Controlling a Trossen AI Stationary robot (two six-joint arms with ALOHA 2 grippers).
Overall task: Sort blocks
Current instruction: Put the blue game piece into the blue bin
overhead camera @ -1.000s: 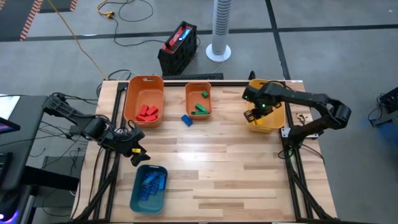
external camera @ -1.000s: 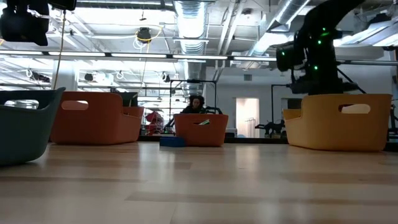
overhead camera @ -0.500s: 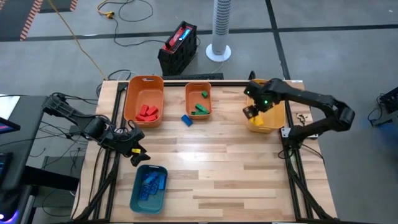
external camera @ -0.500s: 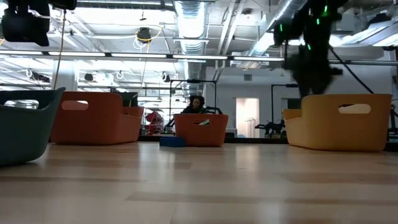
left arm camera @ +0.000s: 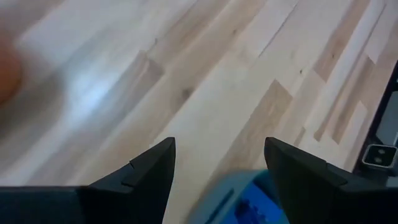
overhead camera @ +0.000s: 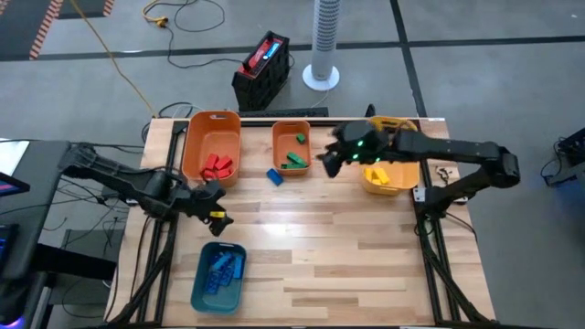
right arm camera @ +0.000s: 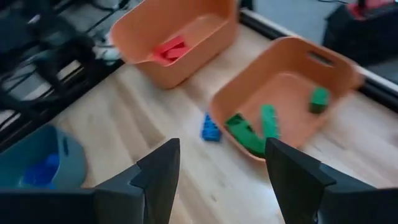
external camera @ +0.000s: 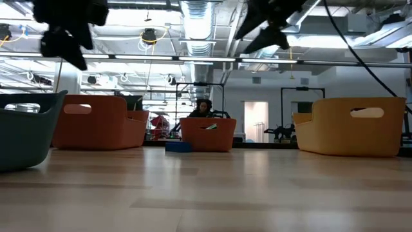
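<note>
One blue block (overhead camera: 274, 176) lies loose on the table (overhead camera: 347, 247), just beside the small orange bin (overhead camera: 292, 146) holding green blocks (right arm camera: 249, 132). You should find it light, rigid and smooth; pinch its long sides. Your right gripper (overhead camera: 331, 161) hangs released nearby; the left gripper (overhead camera: 216, 202), also released, waits by the teal bin (overhead camera: 219, 277).

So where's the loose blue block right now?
High view: the blue block lies on the table, just outside the small orange bin holding green blocks.
</note>
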